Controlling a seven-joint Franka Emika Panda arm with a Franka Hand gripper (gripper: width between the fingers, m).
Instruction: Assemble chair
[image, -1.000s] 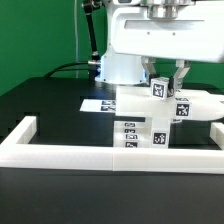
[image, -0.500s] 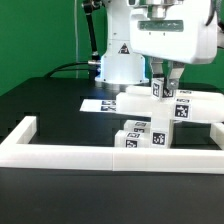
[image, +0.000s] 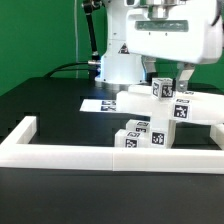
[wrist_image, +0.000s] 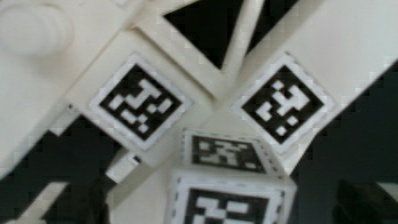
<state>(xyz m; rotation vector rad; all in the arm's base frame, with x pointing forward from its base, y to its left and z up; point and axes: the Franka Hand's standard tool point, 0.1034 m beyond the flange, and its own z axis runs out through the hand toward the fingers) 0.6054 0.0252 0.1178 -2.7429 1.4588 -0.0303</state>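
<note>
The chair (image: 160, 118) is a cluster of white blocky pieces with black-and-white tags, standing just behind the front rail at the exterior view's right. A small tagged block (image: 163, 89) sits on top of it. My gripper (image: 168, 77) hangs straight above this block, and its dark fingers stand apart on either side of the block's top. The wrist view is close and blurred. It shows the same block (wrist_image: 222, 205) below two tilted tagged faces (wrist_image: 139, 100) of the chair.
The long white border frame (image: 100, 152) runs along the front, with a short arm at the exterior view's left. The marker board (image: 100, 104) lies flat behind the chair. The robot base (image: 118, 62) stands at the back, before a green wall.
The gripper was already around the top block half a second ago. It has since stayed at that height, and its fingers now stand wider. The block stays on the chair.
</note>
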